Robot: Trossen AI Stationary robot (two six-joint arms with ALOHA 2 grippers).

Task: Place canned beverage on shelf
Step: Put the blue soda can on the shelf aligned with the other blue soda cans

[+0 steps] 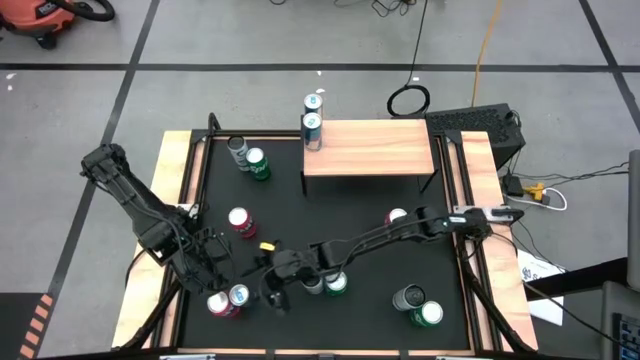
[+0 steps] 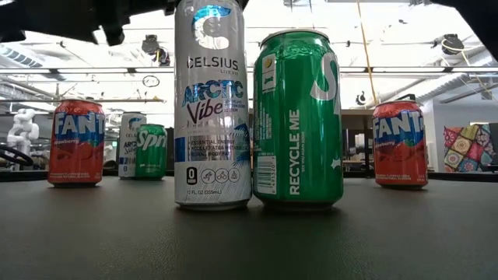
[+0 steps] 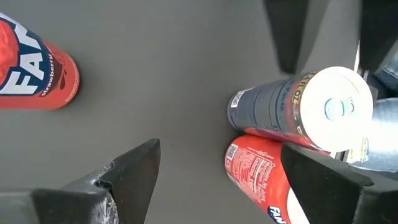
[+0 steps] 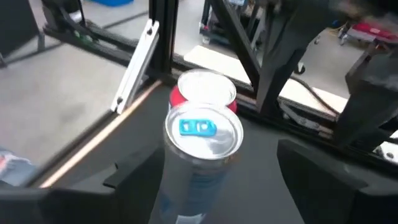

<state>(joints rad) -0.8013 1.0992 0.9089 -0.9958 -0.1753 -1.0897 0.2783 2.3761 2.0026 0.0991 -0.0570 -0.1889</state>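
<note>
The shelf stands at the table's far side with two tall cans at its left end. A silver blue-tabbed can stands upright near the front left, close beside a red can. My right gripper reaches across from the right, nearly level and open. Its fingers stand on either side of the silver can without touching it. My left gripper hangs open above the table just behind that pair, pointing steeply down, and holds nothing.
Other upright cans: a silver one and a green one under the right arm, a red one, a grey and a green one at the far left, a red one, and two at the front right. Wooden rails line the sides.
</note>
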